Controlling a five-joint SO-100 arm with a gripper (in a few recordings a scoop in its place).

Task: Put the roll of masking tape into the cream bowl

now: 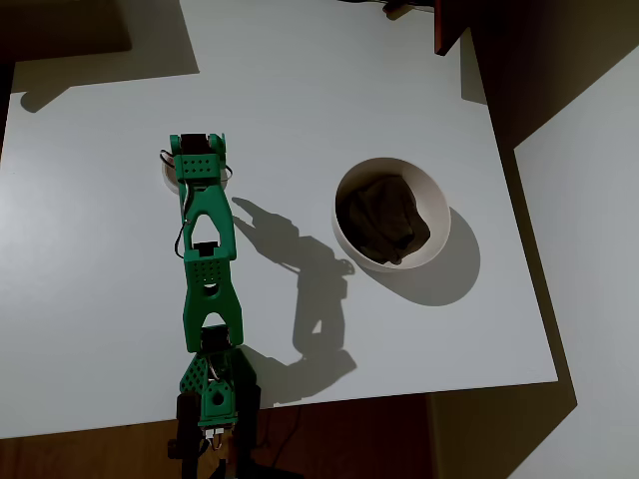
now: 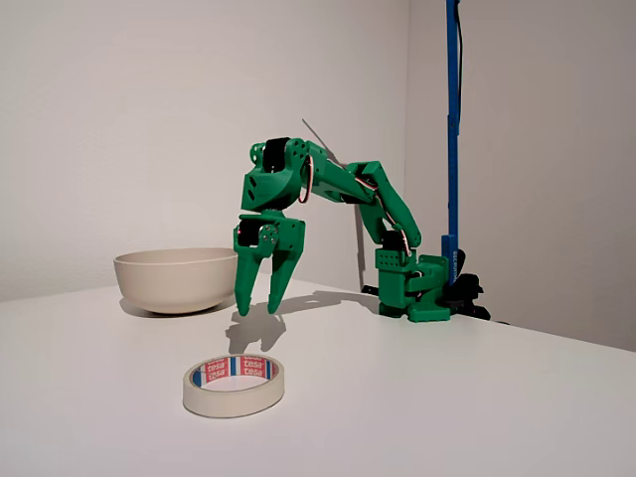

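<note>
One roll of masking tape [image 2: 234,386] lies flat nearest the fixed camera on the white table [image 2: 447,397]. Beyond, my gripper [image 2: 258,306] hangs above it, fingers apart, empty. Farthest back: cream bowl [image 2: 175,279], well apart, unobstructed.

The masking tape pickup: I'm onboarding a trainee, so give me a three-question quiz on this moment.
1. True or false: the roll of masking tape lies flat on the table.
2. The gripper is: A) shut on the tape, B) open above the table, C) inside the bowl.
3. What lies inside the cream bowl?

Key: 1 true; 2 B; 3 a dark cloth.
</note>
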